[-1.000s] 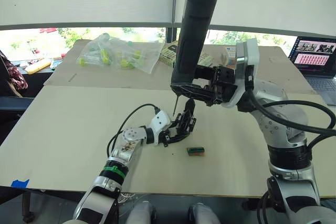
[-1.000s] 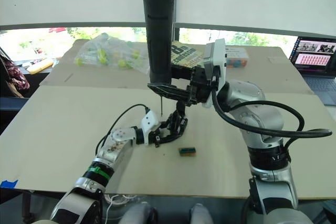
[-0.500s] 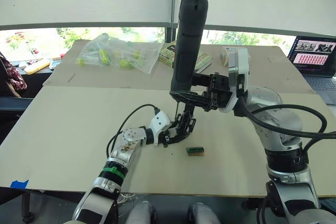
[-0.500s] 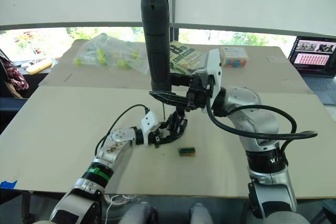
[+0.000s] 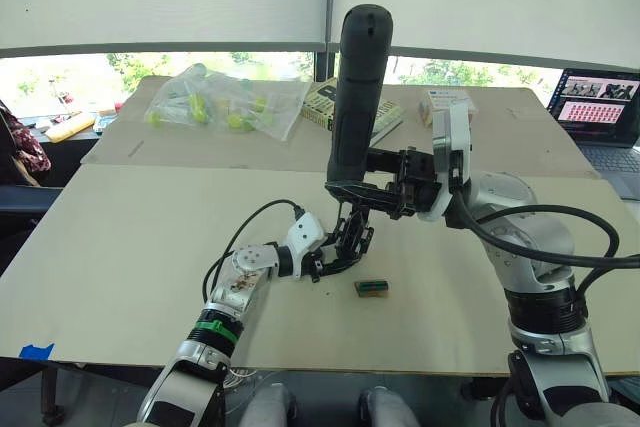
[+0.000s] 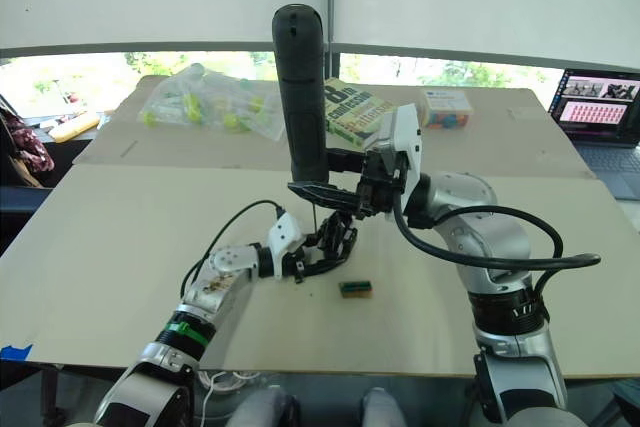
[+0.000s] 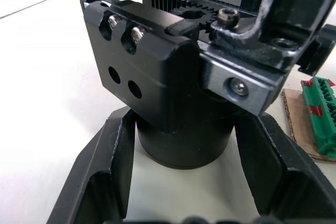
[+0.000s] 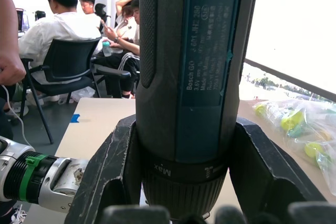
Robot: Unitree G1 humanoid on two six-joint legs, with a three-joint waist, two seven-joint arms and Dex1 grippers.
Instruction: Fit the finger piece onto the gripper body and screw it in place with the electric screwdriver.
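At frame centre, the right gripper clamps the smooth black cylindrical screwdriver upright over the blocky metal-and-plastic gripper body, whose round base the left gripper pinches on the table.

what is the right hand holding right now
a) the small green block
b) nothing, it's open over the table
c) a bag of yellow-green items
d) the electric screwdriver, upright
d: the right hand is clamped round the lower end of the electric screwdriver, which stands upright with its bit pointing down at the gripper body.
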